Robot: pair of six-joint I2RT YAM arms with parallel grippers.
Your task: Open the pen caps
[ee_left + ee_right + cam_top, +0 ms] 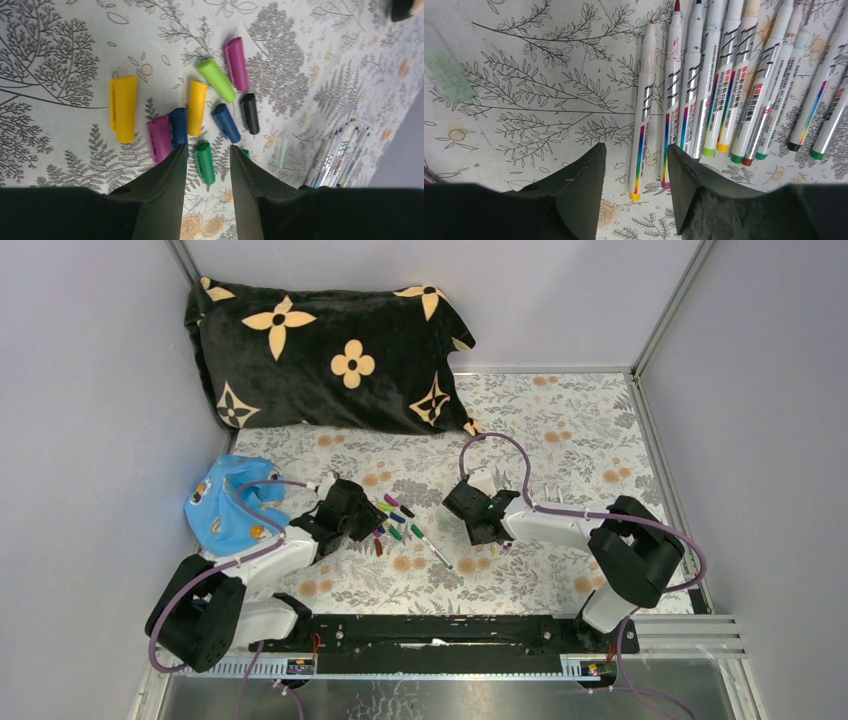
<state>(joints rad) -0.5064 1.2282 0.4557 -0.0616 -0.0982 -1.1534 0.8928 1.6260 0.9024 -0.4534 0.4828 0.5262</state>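
Both empty, apart: left hand (207, 146), right hand (634, 146). Lone pen (434, 551) lies diagonal between them — green cap (416, 531) toward left.

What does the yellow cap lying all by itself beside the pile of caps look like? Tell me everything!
The yellow cap is a short tube of bright, smooth-looking plastic with a flat clip along its side and one rounded end. It lies flat on the leaf-printed tablecloth, off to one side of the other caps, with no pen in it. Only the cloth touches it: a gap separates it from the nearest pink cap, and the left gripper is away from it.
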